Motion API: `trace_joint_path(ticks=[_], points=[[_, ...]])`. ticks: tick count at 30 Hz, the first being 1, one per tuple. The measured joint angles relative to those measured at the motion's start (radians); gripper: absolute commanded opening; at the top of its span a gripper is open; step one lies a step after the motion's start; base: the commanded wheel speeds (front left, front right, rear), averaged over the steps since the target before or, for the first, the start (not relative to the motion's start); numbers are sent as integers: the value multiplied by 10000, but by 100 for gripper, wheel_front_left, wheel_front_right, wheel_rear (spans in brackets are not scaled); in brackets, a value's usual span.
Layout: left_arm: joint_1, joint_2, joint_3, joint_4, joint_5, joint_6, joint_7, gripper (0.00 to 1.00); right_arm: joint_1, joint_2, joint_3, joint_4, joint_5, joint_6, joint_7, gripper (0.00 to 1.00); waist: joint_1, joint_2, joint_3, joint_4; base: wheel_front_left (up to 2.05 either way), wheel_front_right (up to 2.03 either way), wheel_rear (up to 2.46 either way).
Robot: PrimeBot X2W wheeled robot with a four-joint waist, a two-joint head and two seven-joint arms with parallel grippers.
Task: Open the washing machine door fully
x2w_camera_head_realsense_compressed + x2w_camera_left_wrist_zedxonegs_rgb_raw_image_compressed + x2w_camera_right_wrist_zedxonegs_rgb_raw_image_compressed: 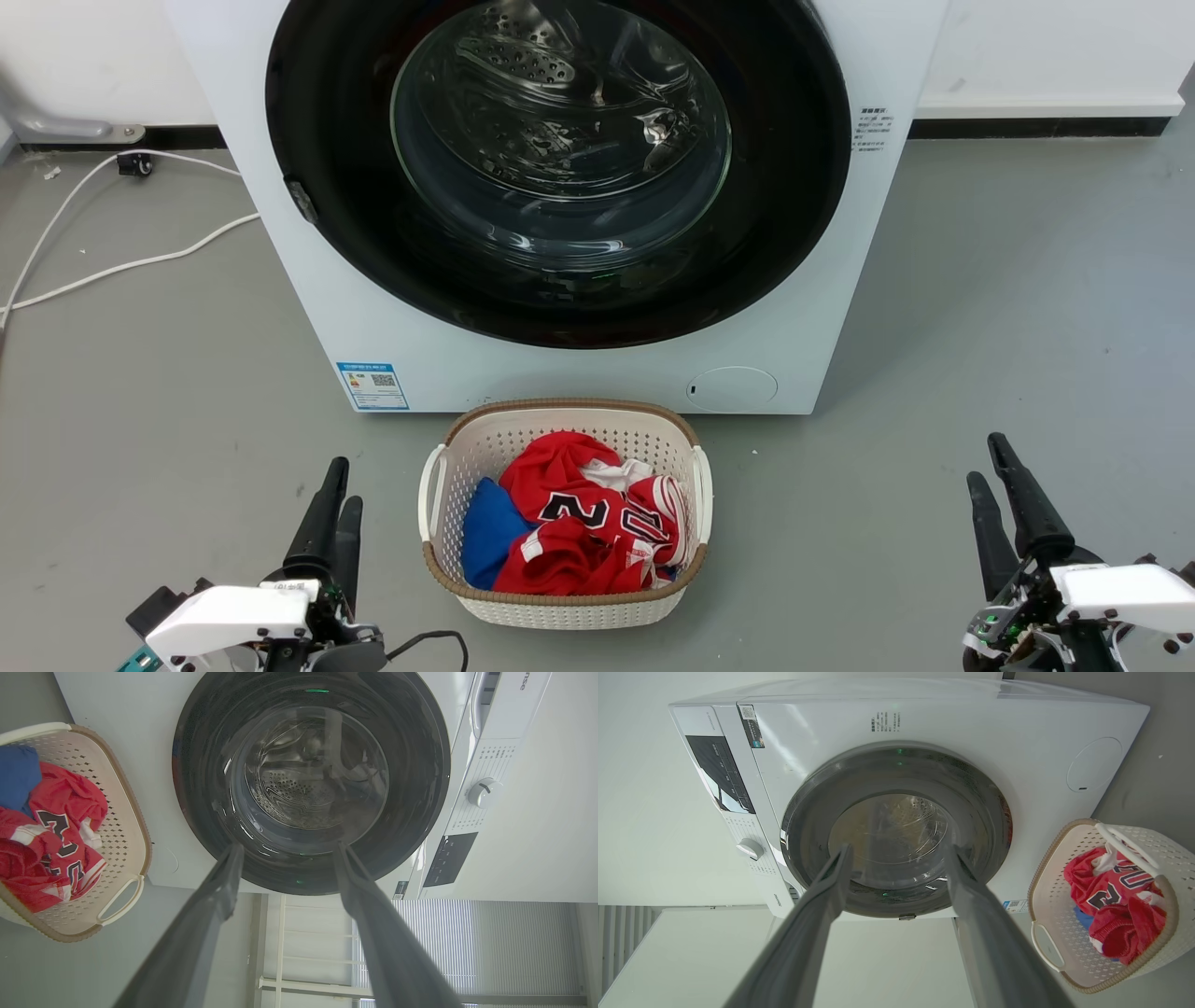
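The washing machine is a white box straight ahead. Its round glossy black door lies flat against the front, shut, and the steel drum shows through the glass. A small latch piece sits on the door's left rim. My left gripper is low on the left, over the floor and well short of the machine. In the left wrist view it is open and empty, pointing at the door. My right gripper is low on the right, likewise open and empty, facing the door.
A white woven basket of red and blue clothes stands on the floor right before the machine, between my arms. White cables trail over the grey floor at the left. A control knob sits on the machine's panel.
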Motion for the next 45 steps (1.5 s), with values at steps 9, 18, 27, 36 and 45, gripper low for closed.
trace_joint_path(ticks=[9, 18, 27, 36, 45], points=[[-24, 13, -301, -449, 1450, 0, -407, 100, 55, -79, 267, -418, -1221, 0, -476, 100, 0, 0, 42, -12, 0, 0, 0], [-92, 86, -658, -890, 3728, 0, -792, 100, 211, -130, 301, -834, -3513, 0, -834, 100, 0, 0, 52, -20, 0, 0, 0], [-188, 330, -874, -1078, 5827, 0, -1120, 100, 267, -151, 414, -1191, -6117, 0, -1124, 100, 0, 0, 87, -61, 0, 0, 0], [-235, 410, -1106, -1174, 7390, 4, -1438, 100, 408, -192, 654, -1411, -7808, 0, -1175, 100, 0, 0, 94, -72, 0, 0, 0], [-291, 594, -1367, -1126, 8750, 92, -1712, 100, 473, -230, 702, -1747, -9227, 0, -1172, 100, 0, 0, 114, -129, 0, 0, 0]])
